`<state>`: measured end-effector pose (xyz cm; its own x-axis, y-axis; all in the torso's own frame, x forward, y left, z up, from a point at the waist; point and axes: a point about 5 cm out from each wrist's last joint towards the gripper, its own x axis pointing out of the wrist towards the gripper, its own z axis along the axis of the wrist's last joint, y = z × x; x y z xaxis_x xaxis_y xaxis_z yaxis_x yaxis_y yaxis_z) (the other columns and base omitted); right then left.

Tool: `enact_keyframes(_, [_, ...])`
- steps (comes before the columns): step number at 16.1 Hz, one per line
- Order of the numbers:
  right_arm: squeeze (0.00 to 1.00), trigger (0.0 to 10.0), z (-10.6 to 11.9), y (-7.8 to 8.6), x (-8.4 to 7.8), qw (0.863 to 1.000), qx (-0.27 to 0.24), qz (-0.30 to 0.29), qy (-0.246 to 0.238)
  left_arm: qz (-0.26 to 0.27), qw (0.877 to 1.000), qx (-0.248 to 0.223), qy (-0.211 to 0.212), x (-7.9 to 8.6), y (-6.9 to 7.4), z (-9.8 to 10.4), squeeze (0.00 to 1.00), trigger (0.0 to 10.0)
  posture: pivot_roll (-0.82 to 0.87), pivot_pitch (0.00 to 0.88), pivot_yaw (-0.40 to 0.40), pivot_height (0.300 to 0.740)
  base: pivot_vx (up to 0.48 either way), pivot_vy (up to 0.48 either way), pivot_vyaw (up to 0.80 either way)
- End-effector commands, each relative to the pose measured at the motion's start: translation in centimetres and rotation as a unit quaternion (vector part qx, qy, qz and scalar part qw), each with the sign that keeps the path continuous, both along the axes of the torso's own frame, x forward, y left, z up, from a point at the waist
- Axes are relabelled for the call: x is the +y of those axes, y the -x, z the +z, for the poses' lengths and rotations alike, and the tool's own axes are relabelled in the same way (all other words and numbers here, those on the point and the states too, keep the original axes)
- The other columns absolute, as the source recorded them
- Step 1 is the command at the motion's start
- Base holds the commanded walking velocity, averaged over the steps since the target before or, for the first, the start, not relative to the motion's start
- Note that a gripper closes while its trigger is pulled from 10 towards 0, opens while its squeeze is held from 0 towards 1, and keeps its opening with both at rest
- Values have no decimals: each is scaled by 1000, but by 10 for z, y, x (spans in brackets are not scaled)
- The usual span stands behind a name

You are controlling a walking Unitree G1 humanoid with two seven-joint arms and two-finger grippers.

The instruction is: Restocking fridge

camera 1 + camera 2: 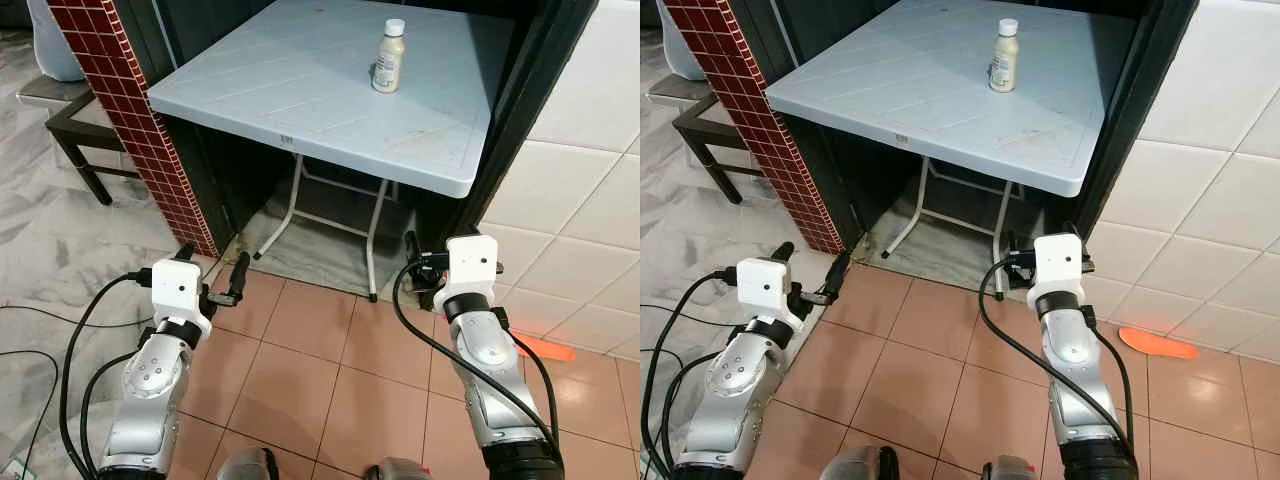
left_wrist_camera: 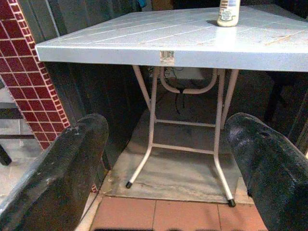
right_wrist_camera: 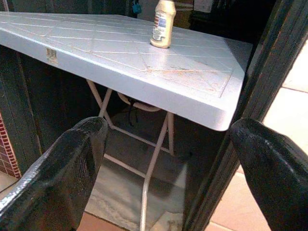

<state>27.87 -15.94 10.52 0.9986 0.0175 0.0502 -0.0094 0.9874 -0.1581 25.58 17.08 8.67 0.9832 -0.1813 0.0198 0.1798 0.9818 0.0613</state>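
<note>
Both arms held low and forward over the floor, short of the table (image 1: pixel 300 110); left gripper (image 2: pixel 163 168) and right gripper (image 3: pixel 168 178) both spread wide, empty; bottle (image 1: pixel 389 57) upright, cap up, far on the table.

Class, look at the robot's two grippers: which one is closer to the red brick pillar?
The left gripper. It hangs low near the red brick pillar, while the right gripper hangs by the white tiled wall.

We hold both silver arms forward and low before the table (image 1: pixel 330 110), short of its near edge. Our left gripper (image 2: pixel 163 163) and right gripper (image 3: pixel 168 163) each have fingers spread wide, empty.
</note>
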Motion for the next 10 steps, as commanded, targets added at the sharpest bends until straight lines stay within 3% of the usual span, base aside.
enact_keyframes(1, [0,10000,1,-1,1,1000,-1,-1,-3,-3,1000,3,-6,2,0,0,0,10000,-14,59,72,740,0,0,0])
enact_keyframes(5, [0,10000,1,-1,1,1000,-1,-1,-3,-3,1000,3,-6,2,0,0,0,10000,-14,59,72,740,0,0,0])
enact_keyframes(6, [0,10000,6,-1,-2,1000,6,13,-12,27,1000,-14,-3,-4,8,15,0,10000,30,110,-13,740,0,0,0])
enact_keyframes(10, [0,10000,13,-5,2,999,1,28,-16,43,999,-24,-1,-5,12,23,0,10000,31,110,-9,740,0,0,0])
